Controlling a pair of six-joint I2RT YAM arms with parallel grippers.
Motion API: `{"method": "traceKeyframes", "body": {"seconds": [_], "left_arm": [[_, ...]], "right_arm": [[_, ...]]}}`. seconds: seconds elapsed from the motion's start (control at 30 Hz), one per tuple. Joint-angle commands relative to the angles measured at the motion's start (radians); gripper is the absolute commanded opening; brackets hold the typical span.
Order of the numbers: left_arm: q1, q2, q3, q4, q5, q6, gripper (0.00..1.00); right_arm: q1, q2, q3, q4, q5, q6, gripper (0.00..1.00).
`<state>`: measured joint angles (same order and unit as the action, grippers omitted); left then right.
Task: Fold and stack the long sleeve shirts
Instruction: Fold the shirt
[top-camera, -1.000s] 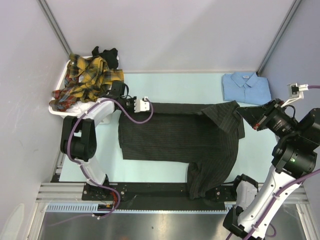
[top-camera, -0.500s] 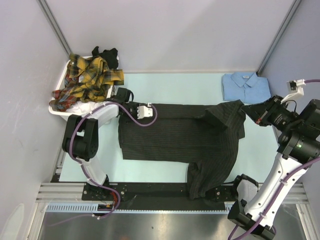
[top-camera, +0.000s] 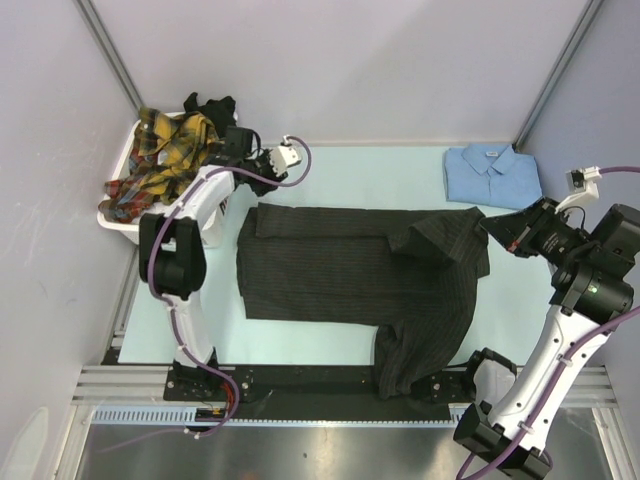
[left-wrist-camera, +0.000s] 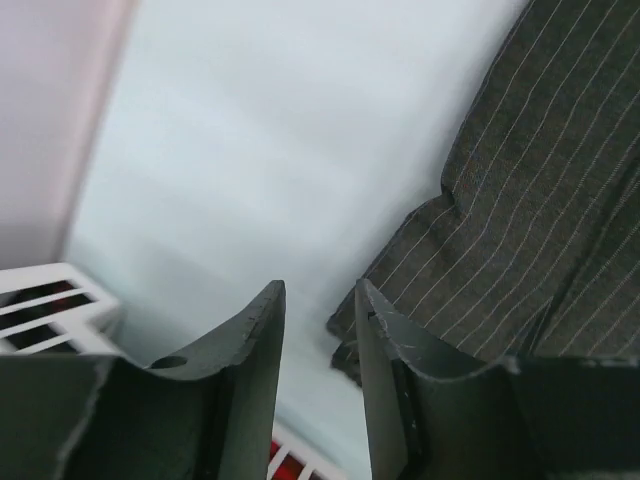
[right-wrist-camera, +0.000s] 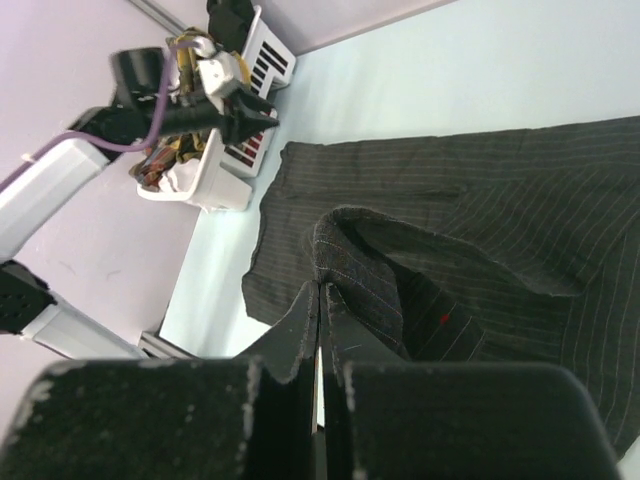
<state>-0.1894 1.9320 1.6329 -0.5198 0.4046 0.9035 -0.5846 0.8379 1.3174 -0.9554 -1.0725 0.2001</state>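
White laundry basket (top-camera: 115, 222), table's (top-camera: 350, 170) far-L corner.

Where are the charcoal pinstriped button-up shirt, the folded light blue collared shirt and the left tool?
charcoal pinstriped button-up shirt (top-camera: 330, 265): top external view, its spread body.
folded light blue collared shirt (top-camera: 495, 182): top external view, front below collar.
left tool (left-wrist-camera: 318, 292): left wrist view, midway between its fingertips.

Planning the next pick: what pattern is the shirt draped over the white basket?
The shirt is yellow and red plaid with dark stripes; the top external view shows it best.
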Motion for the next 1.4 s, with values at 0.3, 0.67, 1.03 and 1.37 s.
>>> {"method": "traceKeyframes", "body": {"seconds": [0.3, 0.67, 1.03, 1.37], "left_arm": [[0.033, 0.225, 0.055, -0.134, -0.266, -0.012, 0.34], [0.033, -0.179, -0.08, -0.022, 0.101, -0.119, 0.6], [0.005, -0.444, -0.109, 0.253, 0.515, -0.563, 0.99], [-0.57, -0.728, -0.536, 0.506, -0.105, -0.286, 1.0]], "right_arm": [[-0.003, 0.03, 0.036, 0.084, 0.039, 0.041, 0.0], [0.08, 0.021, -0.05, 0.338, 0.034, 0.231, 0.0], [0.457, 0.09, -0.274, 0.665, 0.259, 0.467, 0.0], [0.75, 0.197, -0.274, 0.712, 0.631, 0.636, 0.0]]}}
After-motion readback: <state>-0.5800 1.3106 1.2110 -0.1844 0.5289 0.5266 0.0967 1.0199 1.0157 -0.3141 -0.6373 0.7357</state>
